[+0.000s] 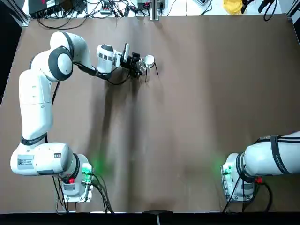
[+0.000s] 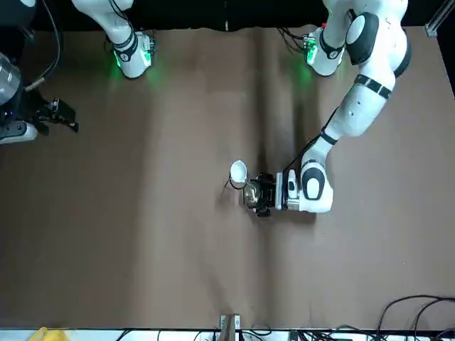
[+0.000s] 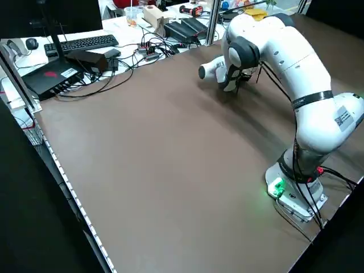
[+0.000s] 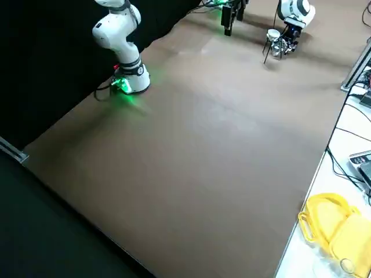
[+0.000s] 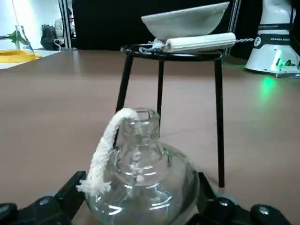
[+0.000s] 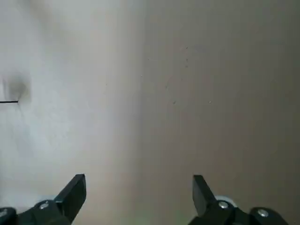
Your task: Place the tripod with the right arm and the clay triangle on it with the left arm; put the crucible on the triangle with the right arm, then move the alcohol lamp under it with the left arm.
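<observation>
The black tripod point(image 5: 219, 117) stands at the far middle of the table, with the clay triangle point(image 5: 201, 41) across its ring and the white crucible point(image 5: 185, 21) on top. The crucible point(image 1: 149, 60) also shows from overhead. My left gripper point(image 1: 137, 64) lies low, just to the left of the tripod, open around the clear glass alcohol lamp point(image 5: 140, 183) with its white wick. The lamp sits on the table short of the tripod's legs, not under the ring. My right gripper point(image 2: 60, 117) hangs open and empty near the table's right edge.
The brown table point(image 1: 197, 117) spreads wide around the tripod. Cables and electronics point(image 1: 108, 7) line the far edge, with a yellow object point(image 1: 233, 5) beside them. A keyboard point(image 3: 85, 42) lies off the left side. The arm bases point(image 1: 75, 180) stand at the near edge.
</observation>
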`<action>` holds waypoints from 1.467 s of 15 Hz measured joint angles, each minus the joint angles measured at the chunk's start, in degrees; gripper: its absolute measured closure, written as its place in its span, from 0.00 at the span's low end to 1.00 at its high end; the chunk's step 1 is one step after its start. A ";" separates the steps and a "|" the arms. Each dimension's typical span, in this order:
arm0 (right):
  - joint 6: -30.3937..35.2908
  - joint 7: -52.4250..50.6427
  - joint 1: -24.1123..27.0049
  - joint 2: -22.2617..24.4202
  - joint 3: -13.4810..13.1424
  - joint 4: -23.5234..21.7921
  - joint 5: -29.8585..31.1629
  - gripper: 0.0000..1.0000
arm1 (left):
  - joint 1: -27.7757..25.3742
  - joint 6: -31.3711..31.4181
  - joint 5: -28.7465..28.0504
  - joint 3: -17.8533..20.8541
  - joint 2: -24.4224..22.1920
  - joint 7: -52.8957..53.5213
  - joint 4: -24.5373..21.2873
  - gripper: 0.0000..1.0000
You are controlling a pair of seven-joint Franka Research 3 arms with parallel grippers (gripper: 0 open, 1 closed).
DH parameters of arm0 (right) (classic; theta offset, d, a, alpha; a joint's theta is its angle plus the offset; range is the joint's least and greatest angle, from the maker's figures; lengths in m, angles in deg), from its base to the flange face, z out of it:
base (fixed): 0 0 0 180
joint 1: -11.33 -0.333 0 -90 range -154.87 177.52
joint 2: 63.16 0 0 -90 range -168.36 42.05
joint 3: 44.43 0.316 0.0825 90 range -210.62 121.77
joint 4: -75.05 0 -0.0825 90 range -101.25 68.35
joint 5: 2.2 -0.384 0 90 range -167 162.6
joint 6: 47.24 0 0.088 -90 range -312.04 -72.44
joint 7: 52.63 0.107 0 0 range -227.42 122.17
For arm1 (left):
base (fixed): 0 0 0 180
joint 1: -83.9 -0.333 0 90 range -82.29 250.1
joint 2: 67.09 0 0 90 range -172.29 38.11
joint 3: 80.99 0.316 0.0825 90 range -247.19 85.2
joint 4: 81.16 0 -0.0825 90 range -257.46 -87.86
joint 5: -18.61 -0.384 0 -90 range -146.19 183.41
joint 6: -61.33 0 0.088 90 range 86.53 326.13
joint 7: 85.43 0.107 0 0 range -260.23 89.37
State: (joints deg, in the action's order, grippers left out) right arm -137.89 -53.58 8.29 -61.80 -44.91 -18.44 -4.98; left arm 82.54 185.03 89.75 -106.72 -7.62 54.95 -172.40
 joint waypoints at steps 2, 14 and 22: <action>-0.06 0.00 0.59 -0.07 -0.01 -0.03 0.00 0.00 | -0.25 0.00 0.00 0.55 -0.27 0.00 -0.01 0.00; 0.15 -0.10 2.20 -0.07 -0.06 -0.12 0.02 0.00 | -5.17 -1.55 -1.84 1.01 -2.96 0.60 -1.70 0.00; 0.16 -0.11 2.23 -0.07 -0.05 -0.12 0.02 0.00 | -4.60 -1.55 -1.84 1.25 -2.99 0.43 -1.90 0.27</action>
State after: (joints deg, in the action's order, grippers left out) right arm -137.73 -53.69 10.51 -61.88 -44.96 -18.56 -4.96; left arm 77.95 183.49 87.91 -105.47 -10.61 55.39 -174.30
